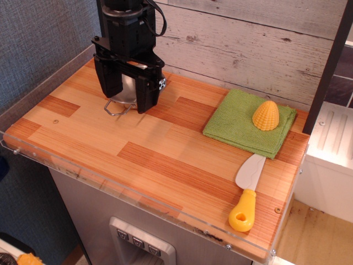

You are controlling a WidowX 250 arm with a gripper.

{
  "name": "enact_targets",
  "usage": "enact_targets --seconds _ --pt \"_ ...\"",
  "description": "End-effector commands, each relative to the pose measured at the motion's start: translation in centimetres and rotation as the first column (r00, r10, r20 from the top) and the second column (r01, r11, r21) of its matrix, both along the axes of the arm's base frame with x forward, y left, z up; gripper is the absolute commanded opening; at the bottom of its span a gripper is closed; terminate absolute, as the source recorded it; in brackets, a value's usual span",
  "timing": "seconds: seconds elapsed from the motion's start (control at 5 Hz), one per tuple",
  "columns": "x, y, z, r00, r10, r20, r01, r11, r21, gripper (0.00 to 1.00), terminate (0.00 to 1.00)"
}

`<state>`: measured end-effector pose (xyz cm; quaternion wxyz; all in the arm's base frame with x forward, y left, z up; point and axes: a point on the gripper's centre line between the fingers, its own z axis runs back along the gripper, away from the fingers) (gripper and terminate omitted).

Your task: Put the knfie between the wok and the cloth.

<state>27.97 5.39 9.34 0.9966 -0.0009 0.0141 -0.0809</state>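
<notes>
The knife [246, 193], with a yellow handle and a pale blade, lies near the front right corner of the wooden table, blade pointing toward the cloth. The green cloth [237, 121] lies at the back right with a yellow corn toy [266, 115] on it. The steel wok [128, 91] sits at the back left, mostly hidden behind my black gripper [128, 99]; one wire loop handle [117, 108] sticks out in front. My gripper is open and empty, its fingers hovering near the wok, far from the knife.
A clear plastic rim [138, 204] runs along the table's front edge. A wood-plank wall [248, 44] stands behind. A dark post [330, 66] and a white appliance [333, 149] stand at the right.
</notes>
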Motion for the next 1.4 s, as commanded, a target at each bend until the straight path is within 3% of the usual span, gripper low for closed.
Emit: enact_targets --seconds 0.0,0.2,0.4,0.8,1.2 --pt "0.0 0.0 0.0 1.0 0.0 0.0 0.0 1.0 0.0 1.0 0.0" --pt "0.1 -2.2 -0.4 1.0 0.004 -0.002 -0.004 0.999 -0.049 1.0 0.0" --pt "-0.1 -5.6 -1.1 1.0 -0.015 0.008 0.015 0.998 -0.054 1.0 0.0" --pt "-0.2 -11.9 -4.8 0.999 -0.012 0.034 0.01 0.999 0.034 1.0 0.0" --pt "0.2 -14.3 -5.8 0.998 0.001 0.067 -0.004 0.999 0.045 1.0 0.0"
